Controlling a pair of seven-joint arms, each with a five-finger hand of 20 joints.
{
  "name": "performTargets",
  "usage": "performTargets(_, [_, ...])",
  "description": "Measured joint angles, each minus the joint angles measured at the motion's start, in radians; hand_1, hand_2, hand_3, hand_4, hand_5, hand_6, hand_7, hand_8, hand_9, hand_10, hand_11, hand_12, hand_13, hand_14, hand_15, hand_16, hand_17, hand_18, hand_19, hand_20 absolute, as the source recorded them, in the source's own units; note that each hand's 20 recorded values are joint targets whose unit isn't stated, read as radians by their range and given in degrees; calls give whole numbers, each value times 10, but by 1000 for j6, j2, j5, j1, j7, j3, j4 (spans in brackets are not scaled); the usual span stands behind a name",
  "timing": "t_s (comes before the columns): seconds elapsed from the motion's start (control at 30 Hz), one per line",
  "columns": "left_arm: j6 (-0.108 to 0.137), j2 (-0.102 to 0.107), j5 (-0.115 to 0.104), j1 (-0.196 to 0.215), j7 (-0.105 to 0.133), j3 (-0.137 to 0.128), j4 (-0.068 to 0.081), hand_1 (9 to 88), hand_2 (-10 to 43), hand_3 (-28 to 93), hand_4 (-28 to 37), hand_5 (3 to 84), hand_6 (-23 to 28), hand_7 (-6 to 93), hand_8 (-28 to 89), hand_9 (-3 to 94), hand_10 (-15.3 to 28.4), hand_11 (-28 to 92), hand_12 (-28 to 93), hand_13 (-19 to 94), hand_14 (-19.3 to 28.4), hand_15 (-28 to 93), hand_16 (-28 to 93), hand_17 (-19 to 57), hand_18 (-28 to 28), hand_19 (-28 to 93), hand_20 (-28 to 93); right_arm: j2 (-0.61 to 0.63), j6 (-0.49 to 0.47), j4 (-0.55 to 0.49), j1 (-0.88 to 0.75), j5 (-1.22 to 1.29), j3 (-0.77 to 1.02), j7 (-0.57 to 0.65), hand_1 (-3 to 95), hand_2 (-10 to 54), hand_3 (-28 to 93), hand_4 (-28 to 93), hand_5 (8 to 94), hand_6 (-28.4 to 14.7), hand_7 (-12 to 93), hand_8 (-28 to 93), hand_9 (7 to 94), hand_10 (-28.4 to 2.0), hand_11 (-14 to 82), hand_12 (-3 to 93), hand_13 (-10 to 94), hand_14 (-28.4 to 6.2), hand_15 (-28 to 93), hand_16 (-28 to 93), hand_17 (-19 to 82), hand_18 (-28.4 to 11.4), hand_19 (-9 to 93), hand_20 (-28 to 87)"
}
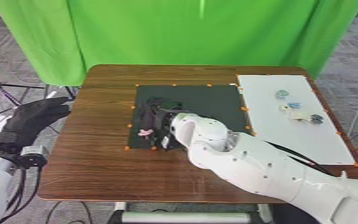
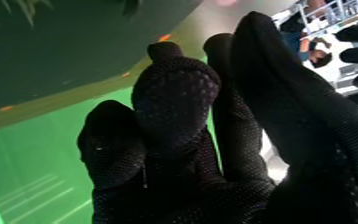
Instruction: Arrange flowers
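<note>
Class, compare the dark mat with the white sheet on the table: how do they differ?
The dark mat is nearly square; the white sheet is a long rectangle. The mat lies centrally, the sheet towards the right. Both lie flat, with orange marks along their edges.

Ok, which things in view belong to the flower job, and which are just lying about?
For the job:
pink flower, beside the right hand
green leaves
small pieces on the white sheet, probably more flowers
dark mat, likely the work area

Not for handling, I'd say:
orange markers around the mat and sheet
green curtain behind the table
</note>
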Motion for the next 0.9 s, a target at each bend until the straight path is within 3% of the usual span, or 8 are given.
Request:
performTargets(0.17, [0,-2,0,6,0,-1,-1,279,-49,617,-161,467,35,138,-57,449,137,225,156,342,183,200,50,20,154,97,181,19,16,-28,1,-6,20,-3,410,-95,653,-175,548,2,175,-74,617,-145,100,200,885,-16,535,328,606,-105,932,433])
performTargets(0.33, [0,-12,1,21,0,-7,-6,279,-51,619,-163,467,36,137,-57,449,136,224,156,343,182,199,50,20,155,98,181,85,66,-141,-28,25,109,3,369,-95,639,-172,542,-10,157,-65,614,-154,96,201,883,-22,537,330,602,-111,932,445])
performTargets(0.6, [1,-31,1,36,0,-18,-13,278,-50,618,-165,468,37,138,-57,449,135,225,156,344,183,200,49,21,162,105,179,233,69,-283,-144,58,370,3,324,-95,616,-174,523,-18,133,-56,606,-162,88,203,870,-33,545,330,590,-125,932,460])
performTargets(0.73, [2,-41,1,40,1,-23,-16,280,-46,612,-168,469,38,139,-57,450,136,225,156,345,183,200,49,21,162,105,178,306,64,-334,-264,76,557,12,318,-95,611,-168,524,-20,126,-51,612,-166,89,204,868,-38,550,326,585,-131,932,468])
performTargets(0.9, [12,-55,-1,60,-1,-43,-29,277,-41,606,-174,471,41,137,-57,451,136,226,155,347,184,204,49,23,160,105,179,375,78,-368,-434,71,778,45,318,-95,608,-163,524,-19,123,-50,622,-165,99,212,867,-40,556,322,582,-134,932,473])
